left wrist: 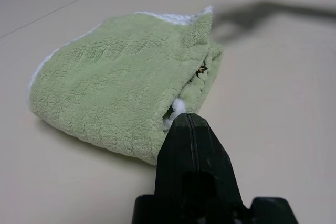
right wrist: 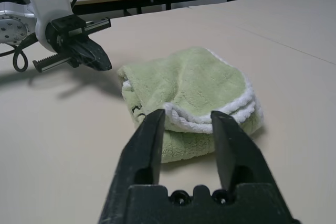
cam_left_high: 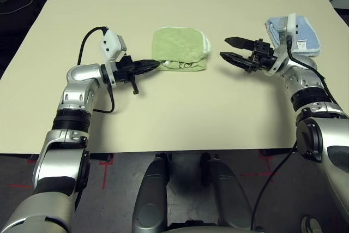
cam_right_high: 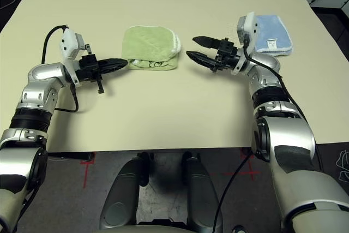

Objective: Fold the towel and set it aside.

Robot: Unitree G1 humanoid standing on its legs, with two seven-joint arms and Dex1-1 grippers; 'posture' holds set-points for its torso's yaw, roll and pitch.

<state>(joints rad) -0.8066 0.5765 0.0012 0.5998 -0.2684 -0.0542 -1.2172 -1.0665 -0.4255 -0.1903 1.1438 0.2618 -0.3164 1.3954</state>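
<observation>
Towel [cam_left_high: 180, 47], folded into a green bundle, lay mid-tabletop [cam_left_high: 180, 113] between both arms. Left gripper [cam_left_high: 154, 65] had its fingers clenched at the towel's edge, grasping nothing visible. Right gripper [cam_left_high: 229, 48] hovered apart, fingers parted, near a blue towel [cam_left_high: 297, 32].

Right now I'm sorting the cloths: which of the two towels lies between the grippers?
The light green towel, folded at mid-table between the left gripper and right gripper. The light blue towel, with a white label, lies beyond the right gripper.
</observation>
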